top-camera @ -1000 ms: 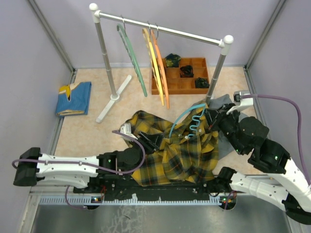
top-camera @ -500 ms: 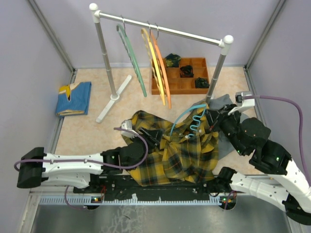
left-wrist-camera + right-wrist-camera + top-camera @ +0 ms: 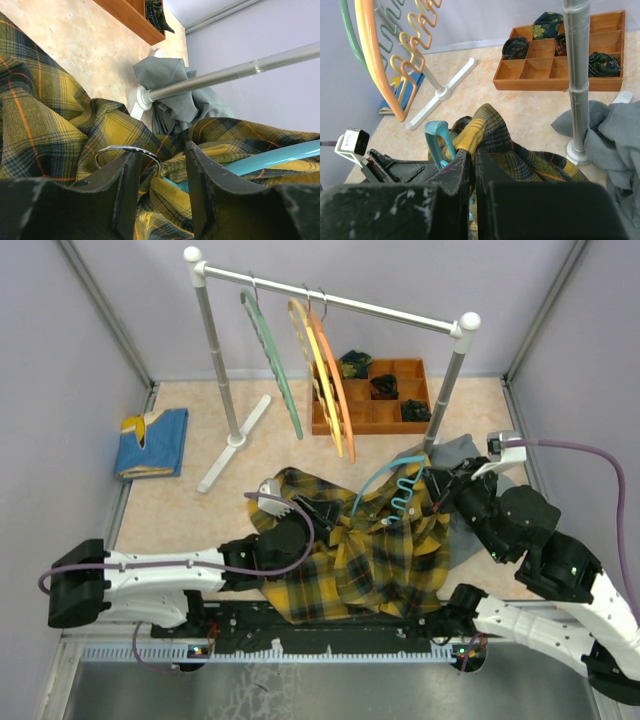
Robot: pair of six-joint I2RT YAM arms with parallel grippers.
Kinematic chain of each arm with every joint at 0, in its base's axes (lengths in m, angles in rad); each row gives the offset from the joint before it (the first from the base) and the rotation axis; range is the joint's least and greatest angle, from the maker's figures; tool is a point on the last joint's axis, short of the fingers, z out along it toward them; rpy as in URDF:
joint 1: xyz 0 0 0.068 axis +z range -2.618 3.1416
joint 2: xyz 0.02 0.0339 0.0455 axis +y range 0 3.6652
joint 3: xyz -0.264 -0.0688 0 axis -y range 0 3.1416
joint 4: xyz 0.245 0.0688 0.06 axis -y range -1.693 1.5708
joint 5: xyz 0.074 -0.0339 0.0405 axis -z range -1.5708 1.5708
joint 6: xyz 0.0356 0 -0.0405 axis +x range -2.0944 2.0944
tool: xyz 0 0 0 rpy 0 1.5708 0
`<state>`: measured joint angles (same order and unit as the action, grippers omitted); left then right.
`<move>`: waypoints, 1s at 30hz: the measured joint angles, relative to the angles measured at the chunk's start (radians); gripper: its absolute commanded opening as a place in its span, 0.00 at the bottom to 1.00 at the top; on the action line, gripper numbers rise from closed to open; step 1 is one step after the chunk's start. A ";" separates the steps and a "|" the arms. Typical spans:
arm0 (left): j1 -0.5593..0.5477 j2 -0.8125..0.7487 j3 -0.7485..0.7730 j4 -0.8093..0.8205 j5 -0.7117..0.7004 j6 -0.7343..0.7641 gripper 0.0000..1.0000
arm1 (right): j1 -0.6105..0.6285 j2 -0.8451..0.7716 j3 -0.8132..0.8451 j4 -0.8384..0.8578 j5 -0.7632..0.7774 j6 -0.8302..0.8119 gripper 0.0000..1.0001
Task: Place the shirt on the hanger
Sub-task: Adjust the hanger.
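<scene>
On beige tabletop (image 3: 170, 515) between lilac walls (image 3: 60, 390) — right tool (image 3: 472, 155) pinches shirt (image 3: 380, 560), left tool (image 3: 161, 155) gapes.

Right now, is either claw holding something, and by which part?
The right gripper pinches a fold of the yellow and black plaid shirt. The left gripper, open at the light blue plastic hanger's metal hook, grips nothing.

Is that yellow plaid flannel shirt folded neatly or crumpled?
Crumpled: the shirt lies in bunched folds, the light blue plastic hanger poking out.
</scene>
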<state>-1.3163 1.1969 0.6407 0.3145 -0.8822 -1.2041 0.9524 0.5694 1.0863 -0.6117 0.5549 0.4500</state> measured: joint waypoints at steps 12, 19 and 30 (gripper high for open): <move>0.078 -0.014 0.037 -0.003 0.064 0.138 0.00 | 0.000 -0.024 -0.013 -0.005 -0.023 0.005 0.00; 0.093 -0.122 0.224 -0.115 0.124 0.486 0.00 | 0.000 -0.025 -0.012 0.014 -0.095 -0.006 0.00; 0.098 -0.154 0.650 -0.418 0.254 0.939 0.00 | 0.000 -0.061 -0.128 0.143 -0.206 0.045 0.00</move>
<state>-1.2179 1.0428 1.2903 -0.1040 -0.6285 -0.2649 0.9524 0.5083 0.9585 -0.4686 0.3485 0.4950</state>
